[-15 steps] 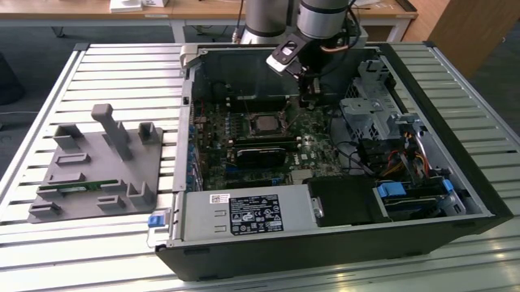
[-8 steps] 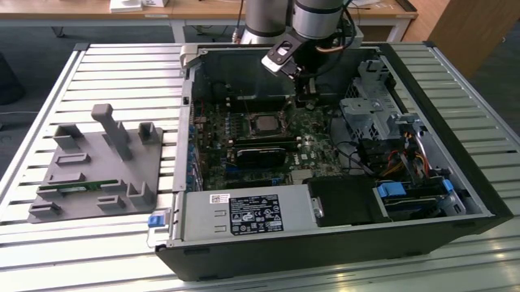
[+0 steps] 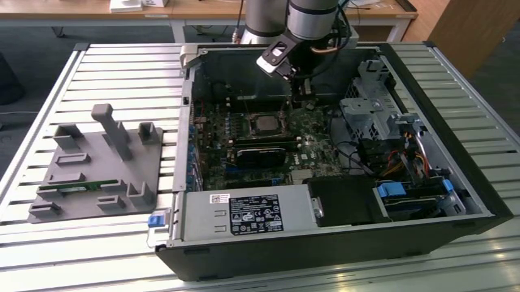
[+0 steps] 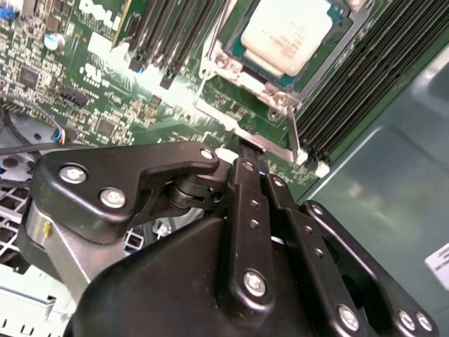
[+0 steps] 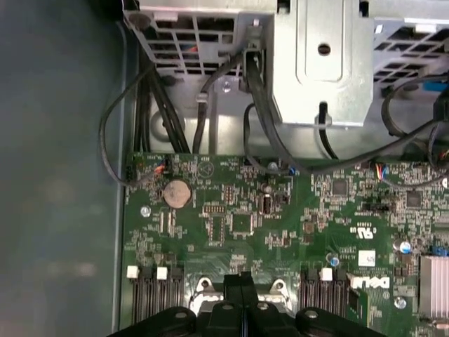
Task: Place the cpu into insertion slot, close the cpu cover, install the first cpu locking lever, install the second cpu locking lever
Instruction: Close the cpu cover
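One gripper, fingers pressed together and empty, at the locking lever; cpu lies just nearer, toward the exterior view's left.

Soft even daylight, mild shadows

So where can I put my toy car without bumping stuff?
The slatted table is bare between the grey fixture and its far edge, and along its near edge. The computer case is crowded: circuit board, cables, and the pincer low over the board.
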Robot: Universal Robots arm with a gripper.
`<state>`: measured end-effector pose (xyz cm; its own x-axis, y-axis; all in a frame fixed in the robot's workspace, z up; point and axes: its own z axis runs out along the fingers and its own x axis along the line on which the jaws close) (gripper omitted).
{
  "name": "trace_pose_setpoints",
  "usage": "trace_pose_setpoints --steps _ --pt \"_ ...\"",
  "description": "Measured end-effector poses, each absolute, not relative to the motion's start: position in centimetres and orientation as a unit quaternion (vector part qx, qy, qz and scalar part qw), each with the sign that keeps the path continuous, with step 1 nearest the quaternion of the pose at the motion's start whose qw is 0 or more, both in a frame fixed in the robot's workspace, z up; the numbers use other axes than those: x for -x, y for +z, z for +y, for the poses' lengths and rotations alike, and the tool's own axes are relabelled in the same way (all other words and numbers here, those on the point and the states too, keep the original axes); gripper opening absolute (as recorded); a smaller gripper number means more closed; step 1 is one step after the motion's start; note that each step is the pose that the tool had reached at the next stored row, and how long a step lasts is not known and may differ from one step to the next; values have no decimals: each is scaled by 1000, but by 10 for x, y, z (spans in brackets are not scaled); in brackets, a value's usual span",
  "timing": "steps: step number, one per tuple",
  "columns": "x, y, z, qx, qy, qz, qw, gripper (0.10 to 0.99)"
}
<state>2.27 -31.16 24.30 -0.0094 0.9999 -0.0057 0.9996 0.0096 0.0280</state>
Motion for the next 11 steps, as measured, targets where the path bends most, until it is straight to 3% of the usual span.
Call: trace_pose_setpoints --steps 11 --pt "-7 238 -312 -704 8 710 12 106"
